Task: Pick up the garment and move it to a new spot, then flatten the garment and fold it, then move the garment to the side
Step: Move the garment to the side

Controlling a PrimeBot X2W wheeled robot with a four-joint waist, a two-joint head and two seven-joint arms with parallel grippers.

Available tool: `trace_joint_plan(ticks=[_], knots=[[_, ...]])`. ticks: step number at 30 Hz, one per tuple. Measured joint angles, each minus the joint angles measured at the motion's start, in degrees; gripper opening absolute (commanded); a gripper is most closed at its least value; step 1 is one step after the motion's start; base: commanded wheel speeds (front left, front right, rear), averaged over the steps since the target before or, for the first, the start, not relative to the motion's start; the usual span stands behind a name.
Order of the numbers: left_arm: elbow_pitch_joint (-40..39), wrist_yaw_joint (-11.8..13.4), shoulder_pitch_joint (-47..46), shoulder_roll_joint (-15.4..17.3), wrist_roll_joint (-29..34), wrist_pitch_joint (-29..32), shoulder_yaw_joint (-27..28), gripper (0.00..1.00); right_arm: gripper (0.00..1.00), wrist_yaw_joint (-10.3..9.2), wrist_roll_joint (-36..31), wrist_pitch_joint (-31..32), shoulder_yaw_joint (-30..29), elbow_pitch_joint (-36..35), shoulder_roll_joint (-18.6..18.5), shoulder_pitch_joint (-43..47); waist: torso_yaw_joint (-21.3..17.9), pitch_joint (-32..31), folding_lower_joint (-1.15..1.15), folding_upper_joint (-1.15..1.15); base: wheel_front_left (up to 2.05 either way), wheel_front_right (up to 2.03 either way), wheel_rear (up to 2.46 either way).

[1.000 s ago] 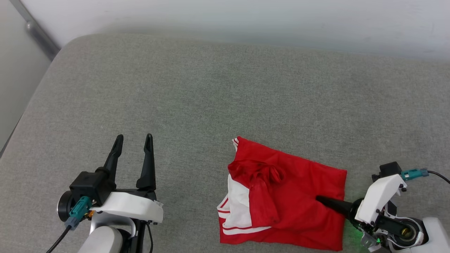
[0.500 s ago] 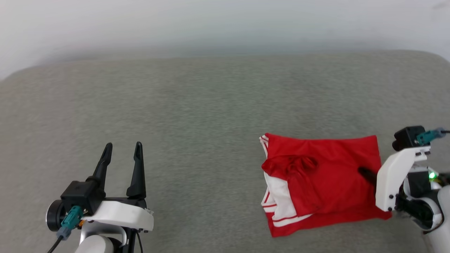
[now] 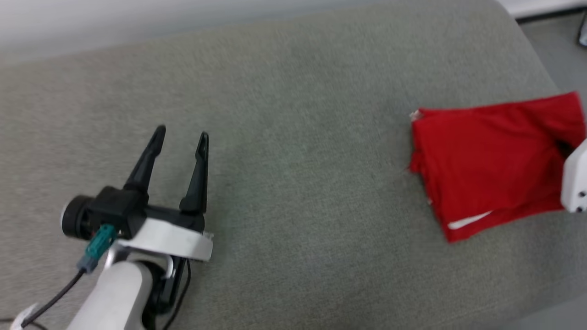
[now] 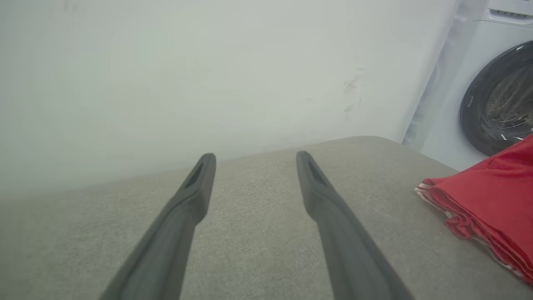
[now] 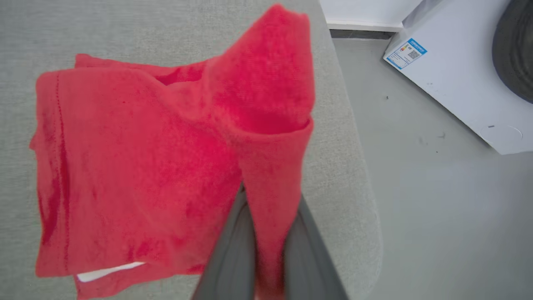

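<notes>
I see a wide grey fabric-covered worktop (image 3: 275, 151) that takes most of the head view, with a pale wall (image 4: 166, 62) behind its far side. To the right of the worktop, on a grey floor (image 5: 437, 216), stands a white washing machine (image 4: 462, 104) with a dark round door.

The soft bright red garment (image 3: 490, 160) lies folded on the right part of the worktop, close to the right edge and well apart from my left arm. A thin strip of white shows at its near edge. In the left wrist view its layered edge (image 4: 491, 200) faces left, with a little striped trim at the corner.

My left gripper (image 3: 182, 134) is over the near left part of the worktop. Its two long dark fingers (image 4: 191, 196) are spread wide apart, with nothing between them, and they point to the far wall.

My right gripper (image 5: 270, 208) is at the right side of the garment. In the right wrist view its two dark fingers (image 5: 233, 250) are clenched on a fold of the red cloth, which stands up between them and rises above the rest of the garment. In the head view I see from this arm only a white casing (image 3: 575, 178) at the right border, touching the garment.
</notes>
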Motion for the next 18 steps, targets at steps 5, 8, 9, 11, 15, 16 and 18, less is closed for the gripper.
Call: trace_joint_plan(ticks=[5,8,9,11,15,16,18], knots=[[-2.22,-1.46,-5.37,1.16,1.64,2.13,-1.14,1.0,0.0,-0.01,-1.98,-7.11,-5.46,5.67,-0.94,-4.07,-1.56,6.22,0.0,0.0,0.0,0.0,0.0],[-3.65,-1.93,-7.93,1.68,2.55,3.02,-1.78,1.0,0.0,-0.01,-3.42,-11.7,-9.54,8.69,-1.45,-6.94,-1.79,9.92,0.0,0.0,0.0,0.0,0.0],[-4.04,-2.05,-8.68,1.8,2.79,3.41,-2.07,1.0,0.0,0.0,-4.11,-13.21,-10.58,9.36,-1.46,-7.62,-1.77,11.11,0.0,0.0,0.0,0.0,0.0],[-4.76,-3.09,-12.14,2.81,3.58,4.17,-2.27,1.0,0.0,-0.01,-6.43,-18.17,-15.13,14.56,0.45,-10.49,-1.12,16.37,0.01,0.0,0.0,0.0,0.0],[-4.74,-3.52,-13.29,3.07,3.97,4.38,-2.64,1.0,1.0,0.0,-8.32,-20.58,-17.26,18.6,2.22,-11.58,-0.12,19.0,0.01,0.0,0.0,0.0,0.0],[-4.7,-3.5,-13.37,3.01,3.97,4.35,-2.74,1.0,1.0,-0.01,-8.62,-20.86,-17.8,19.53,2.37,-11.82,0.19,19.29,0.01,0.0,0.0,0.0,0.0],[-4.47,-3.49,-13.37,3.0,3.93,4.3,-2.81,1.0,1.0,-0.01,-9.65,-22.53,-18.44,20.61,2.72,-12.06,0.55,19.49,0.01,0.0,0.0,0.0,0.0]])
